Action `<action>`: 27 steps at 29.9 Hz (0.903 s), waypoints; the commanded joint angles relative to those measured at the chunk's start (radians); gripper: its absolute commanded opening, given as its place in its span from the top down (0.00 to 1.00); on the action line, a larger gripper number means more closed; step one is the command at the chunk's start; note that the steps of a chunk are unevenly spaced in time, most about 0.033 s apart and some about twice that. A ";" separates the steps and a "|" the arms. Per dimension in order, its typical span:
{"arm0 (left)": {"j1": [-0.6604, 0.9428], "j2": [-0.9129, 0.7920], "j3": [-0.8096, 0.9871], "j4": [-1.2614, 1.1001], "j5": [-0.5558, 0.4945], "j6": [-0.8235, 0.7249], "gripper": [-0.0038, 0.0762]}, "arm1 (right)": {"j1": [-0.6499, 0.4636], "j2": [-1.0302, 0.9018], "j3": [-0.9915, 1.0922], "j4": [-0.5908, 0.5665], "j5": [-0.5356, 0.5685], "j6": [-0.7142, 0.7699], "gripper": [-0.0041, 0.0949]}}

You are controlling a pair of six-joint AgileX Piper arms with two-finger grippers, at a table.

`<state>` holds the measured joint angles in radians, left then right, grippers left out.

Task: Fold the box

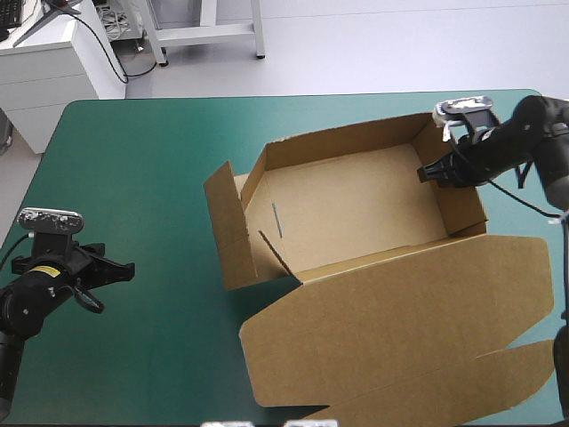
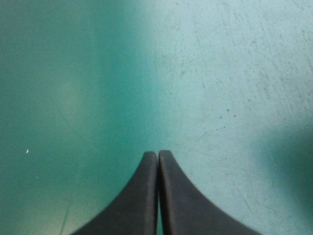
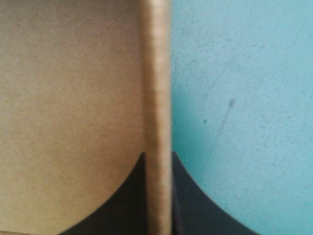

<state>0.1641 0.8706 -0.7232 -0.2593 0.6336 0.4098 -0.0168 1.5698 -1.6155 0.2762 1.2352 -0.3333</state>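
The brown box [image 1: 356,213] stands right of the table's middle as an open tray, its back and right walls raised, its left flaps splayed outward. Its lid [image 1: 400,320] lies flat toward the near edge. My right gripper [image 1: 431,173] is at the top of the right wall, shut on the box. In the right wrist view the wall's edge [image 3: 159,98] runs up between the fingers [image 3: 195,205], board on one side, teal-green cover on the other. My left gripper [image 1: 124,269] rests far to the left, shut with nothing in it; its wrist view has the fingers [image 2: 157,161] meeting over bare cover.
The teal-green cover [image 1: 142,178] lies bare between my left gripper and the box's left flap [image 1: 222,227]. The lid reaches close to the table's near and right edges. A white cabinet [image 1: 44,71] stands beyond the far left corner.
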 commanded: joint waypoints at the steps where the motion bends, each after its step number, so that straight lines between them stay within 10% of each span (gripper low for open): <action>1: 0.000 -0.006 -0.026 -0.022 -0.057 -0.007 0.96 | -0.073 -0.108 -0.030 0.125 0.014 -0.070 0.98; 16: 0.000 0.042 -0.026 -0.149 -0.058 0.049 0.96 | -0.126 -0.240 -0.030 0.177 0.014 -0.134 0.98; 27: 0.000 0.287 -0.026 -0.971 0.082 0.714 0.96 | -0.126 -0.240 -0.030 0.220 0.014 -0.165 0.98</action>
<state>0.1641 1.1117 -0.7232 -0.9654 0.6704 0.9269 -0.1351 1.3631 -1.6163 0.4362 1.2448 -0.4959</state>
